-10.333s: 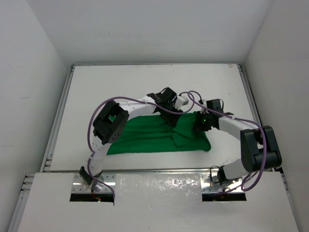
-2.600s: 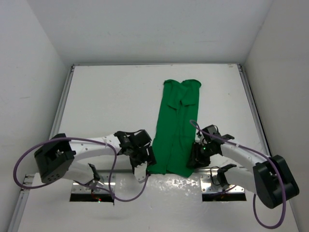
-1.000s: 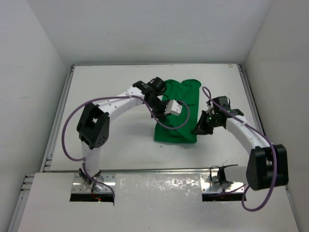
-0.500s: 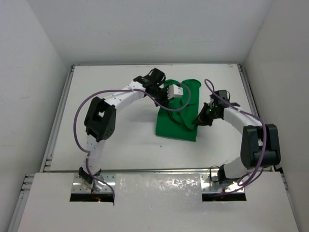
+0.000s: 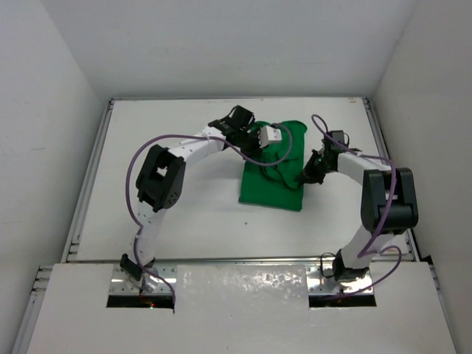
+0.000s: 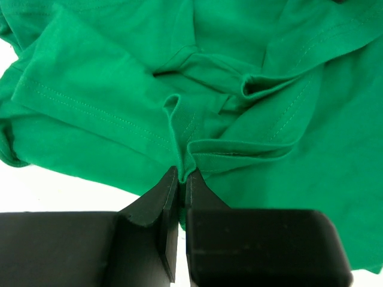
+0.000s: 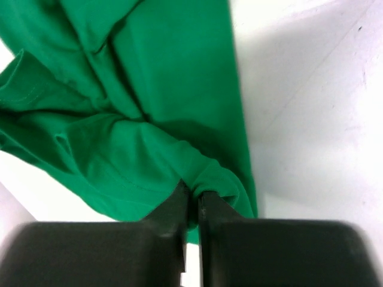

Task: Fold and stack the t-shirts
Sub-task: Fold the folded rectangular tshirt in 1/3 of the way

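Observation:
The bright green t-shirt (image 5: 274, 181) lies folded over on the white table, right of centre toward the back. My left gripper (image 5: 259, 141) is at its back left edge, shut on a pinched fold of the cloth (image 6: 182, 170). My right gripper (image 5: 308, 172) is at the shirt's right edge, shut on a rolled hem of the cloth (image 7: 206, 179). In the left wrist view the shirt (image 6: 251, 72) fills the frame with creases and a sleeve hem. In the right wrist view the shirt (image 7: 149, 89) lies rumpled beside bare table.
The white table (image 5: 169, 192) has raised rails on the left (image 5: 90, 177) and right (image 5: 383, 155), and white walls on three sides. Purple cables (image 5: 140, 169) loop from both arms. The arm bases sit at the near edge (image 5: 243, 284).
Both grippers carried the shirt's near end up and back over itself, doubling the long strip into a short stack. In the last half second both moved slightly further back.

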Robot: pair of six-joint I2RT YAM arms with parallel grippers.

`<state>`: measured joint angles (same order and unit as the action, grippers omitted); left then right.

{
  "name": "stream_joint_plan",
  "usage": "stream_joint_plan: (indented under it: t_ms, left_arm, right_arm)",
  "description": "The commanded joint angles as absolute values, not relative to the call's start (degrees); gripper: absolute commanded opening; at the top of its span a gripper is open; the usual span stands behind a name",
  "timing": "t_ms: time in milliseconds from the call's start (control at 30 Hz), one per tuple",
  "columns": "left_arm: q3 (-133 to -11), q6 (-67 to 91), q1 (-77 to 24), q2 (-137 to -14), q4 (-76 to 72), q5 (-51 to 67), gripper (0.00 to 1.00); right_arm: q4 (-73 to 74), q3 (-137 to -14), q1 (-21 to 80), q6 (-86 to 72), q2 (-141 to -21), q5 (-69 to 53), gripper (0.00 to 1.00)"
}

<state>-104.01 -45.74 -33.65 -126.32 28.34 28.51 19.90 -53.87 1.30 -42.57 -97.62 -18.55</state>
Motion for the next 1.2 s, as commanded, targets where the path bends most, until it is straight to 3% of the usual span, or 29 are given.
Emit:
stream_joint_plan:
  t_ms: [0,133,233,500,667,767,867,967,1000,1100,1167]
  left_arm:
    - [-104.51,-45.09,-33.13,-126.47,24.96,27.69,0.0]
    - [-102.22,-44.13,-32.87,-126.82,22.07,24.79,0.04]
    - [-103.17,-39.23,-32.08,-128.4,18.29,21.54,0.13]
    - [-108.11,-26.38,-27.43,-131.4,16.0,19.51,0.42]
    - [-109.51,-24.17,-25.14,-131.4,15.38,18.28,0.43]
    - [-111.0,-22.15,-23.21,-129.82,16.51,21.25,0.43]
    - [-111.53,-28.53,-23.2,-126.05,22.72,32.01,0.42]
    - [-108.82,-47.31,-25.66,-121.04,37.09,43.11,0.43]
    - [-106.29,-60.95,-28.27,-118.85,42.05,43.33,0.43]
    - [-97.25,-79.29,-33.12,-116.11,52.46,35.53,0.47]
    - [-93.36,-83.13,-36.55,-114.88,53.69,32.62,0.55]
  right_arm:
    - [17.14,-56.77,0.79,-42.89,-99.14,-17.76,0.1]
    - [16.09,-59.75,-0.52,-42.28,-102.82,-16.09,0.28]
    - [15.38,-63.87,-1.58,-40.7,-106.07,-14.77,0.33]
    - [17.05,-75.31,-3.77,-34.28,-109.07,-8.35,0.34]
    - [18.9,-76.82,-4.04,-31.03,-107.06,-10.8,0.38]
    - [16.79,-72.0,-3.87,-29.28,-102.16,-12.65,0.35]
    - [15.64,-63.49,-3.34,-28.48,-98.1,-14.58,0.34]
    - [19.85,-60.3,-2.64,-27.43,-94.58,-15.91,0.34]
    - [23.43,-58.99,-2.38,-26.55,-93.18,-15.65,0.37]
    - [30.03,-56.18,-0.71,-24.44,-91.41,-14.77,0.47]
    - [30.59,-53.45,0.69,-24.96,-89.65,-15.9,0.54]
